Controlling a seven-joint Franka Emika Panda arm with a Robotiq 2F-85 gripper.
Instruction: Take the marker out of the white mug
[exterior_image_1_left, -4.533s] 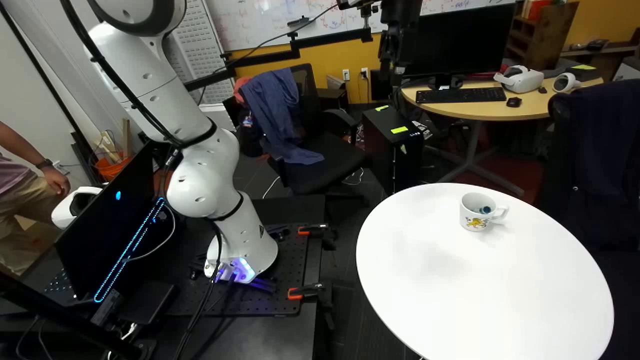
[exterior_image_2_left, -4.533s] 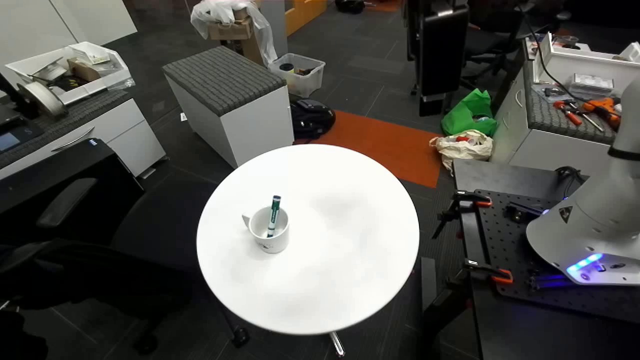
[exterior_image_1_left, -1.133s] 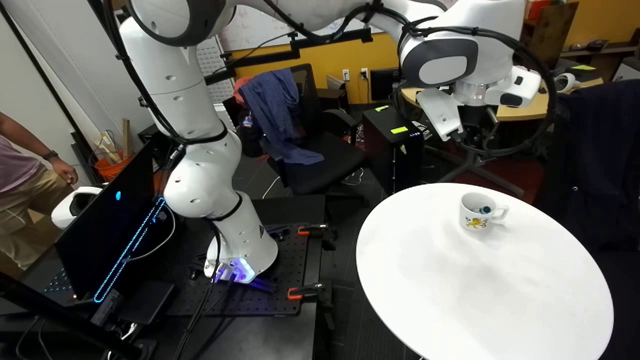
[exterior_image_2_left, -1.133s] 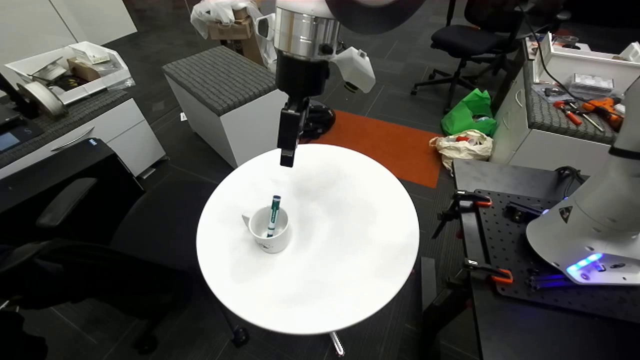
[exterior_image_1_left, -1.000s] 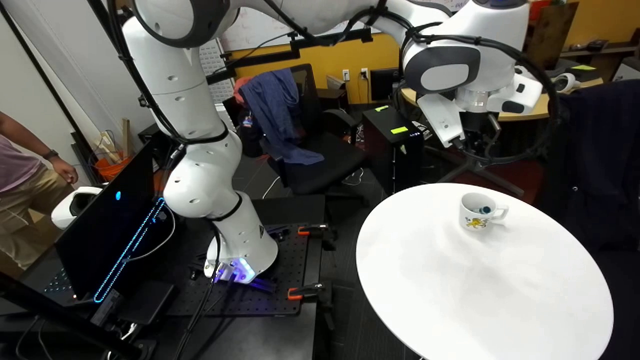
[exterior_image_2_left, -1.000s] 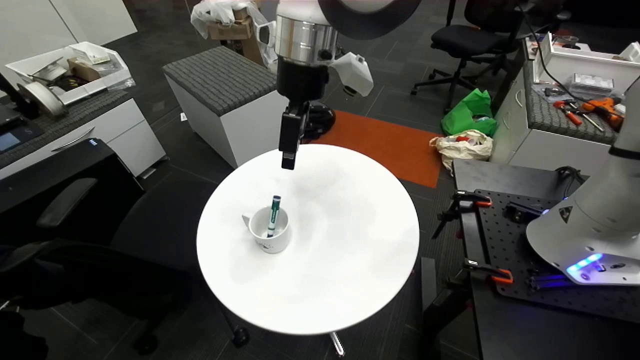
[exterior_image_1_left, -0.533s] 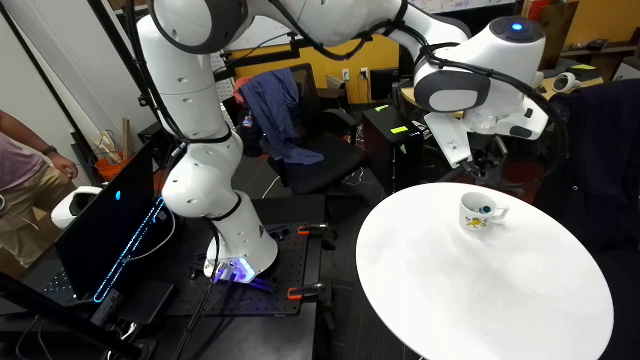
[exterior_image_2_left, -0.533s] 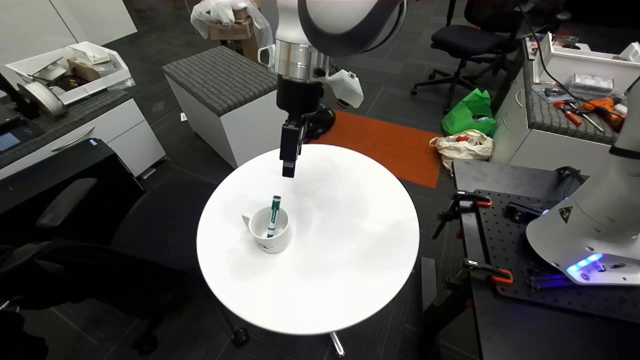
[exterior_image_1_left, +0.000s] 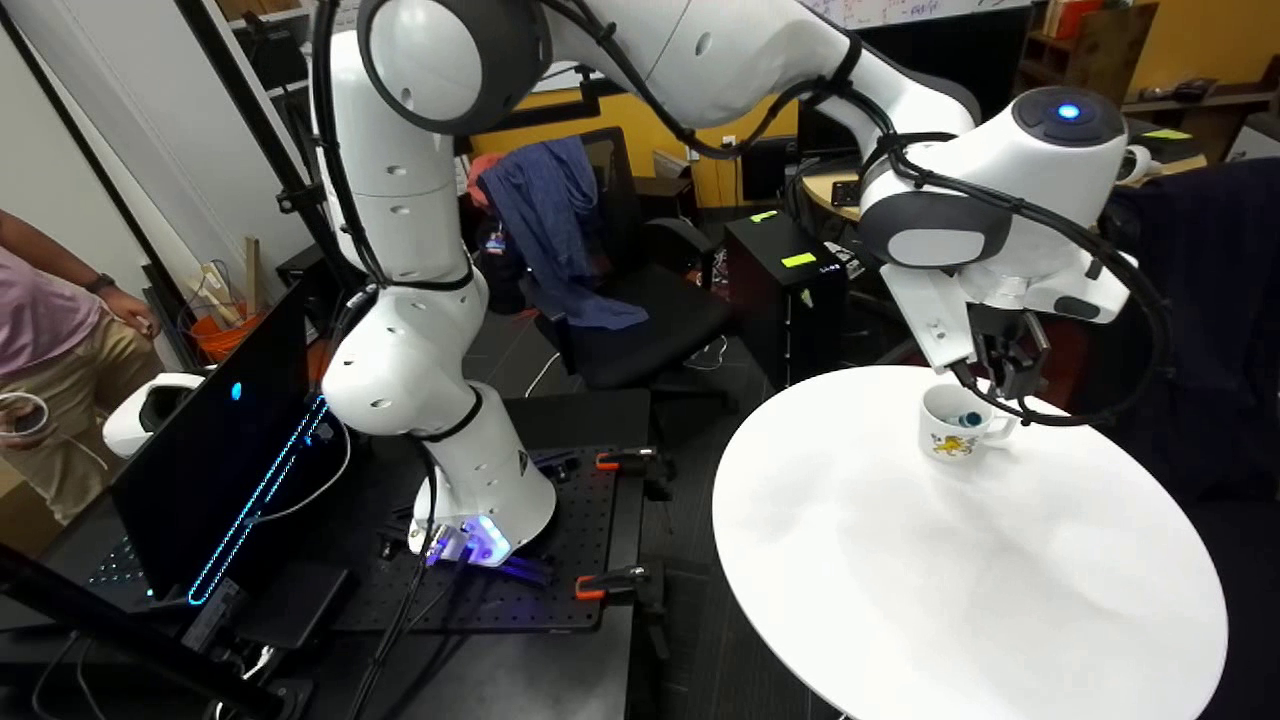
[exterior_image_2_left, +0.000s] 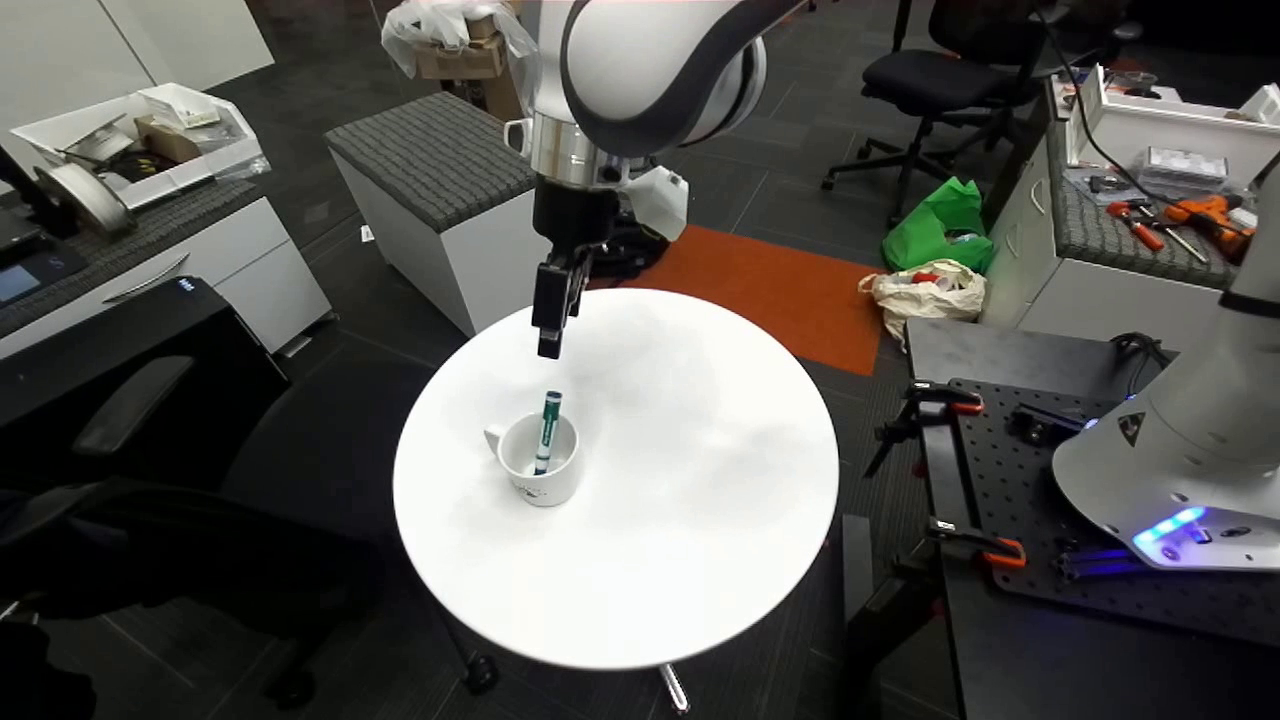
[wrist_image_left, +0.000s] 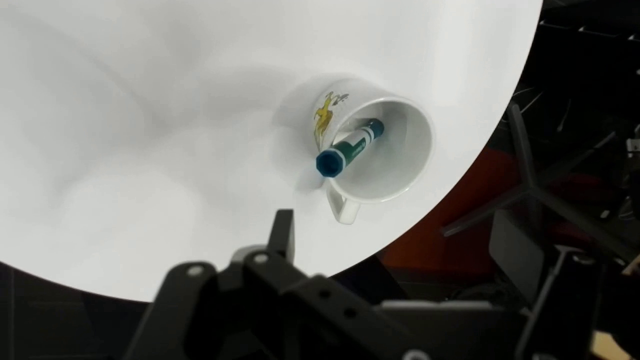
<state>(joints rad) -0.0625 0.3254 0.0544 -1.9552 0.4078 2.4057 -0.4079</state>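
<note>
The white mug (exterior_image_1_left: 938, 432) stands upright on the round white table (exterior_image_1_left: 930, 580), near its edge. It also shows in an exterior view (exterior_image_2_left: 545, 492) and in the wrist view (wrist_image_left: 364, 92), with a yellow figure on its side. The green marker (wrist_image_left: 352, 148) leans inside the mug, its dark blue-green end sticking out over the rim near the handle; both exterior views show it (exterior_image_1_left: 970, 420) (exterior_image_2_left: 548, 432). My gripper (wrist_image_left: 421, 225) is open and empty. It hangs above the table (exterior_image_1_left: 1010, 370) (exterior_image_2_left: 556, 335), near the mug and apart from it. One fingertip is lost against the dark background.
A dark chair (exterior_image_2_left: 300, 440) stands by the table near the mug's side. A black cable loop (exterior_image_1_left: 1090, 400) hangs from my wrist. The robot's base bench (exterior_image_2_left: 960, 560) with orange-tipped clamps (exterior_image_2_left: 1005, 552) stands beside the table. A person (exterior_image_1_left: 70, 330) stands behind the base.
The arm has swung out and down over the table. In the last second my gripper has come lower and nearer the mug. The mug and marker have not moved.
</note>
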